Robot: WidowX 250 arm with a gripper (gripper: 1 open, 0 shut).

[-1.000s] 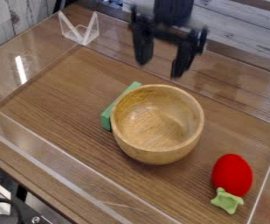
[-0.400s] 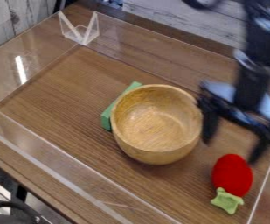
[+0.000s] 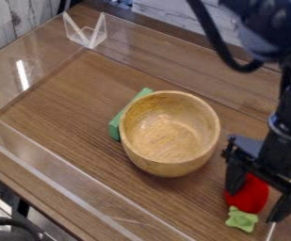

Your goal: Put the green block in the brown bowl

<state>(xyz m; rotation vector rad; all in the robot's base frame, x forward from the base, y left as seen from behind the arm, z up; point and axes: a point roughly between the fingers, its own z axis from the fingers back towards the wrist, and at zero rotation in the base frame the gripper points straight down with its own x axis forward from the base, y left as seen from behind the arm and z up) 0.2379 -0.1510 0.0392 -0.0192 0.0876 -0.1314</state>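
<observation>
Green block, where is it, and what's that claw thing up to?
Tool open, straddling the red strawberry toy, gripping nothing. Green block on the table, tucked behind the brown bowl. Bowl partly hides the block.

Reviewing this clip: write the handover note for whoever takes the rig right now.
Gripper: open, pointing down, straddling the strawberry toy at the table's near right, holding nothing.
Green block: flat on the table, tucked against the bowl's far left side, mostly hidden by it.
Bowl: upright, empty.
Done: nothing.
Left: leave the toy, cross to the block, grasp it, drop it in the bowl.
</observation>
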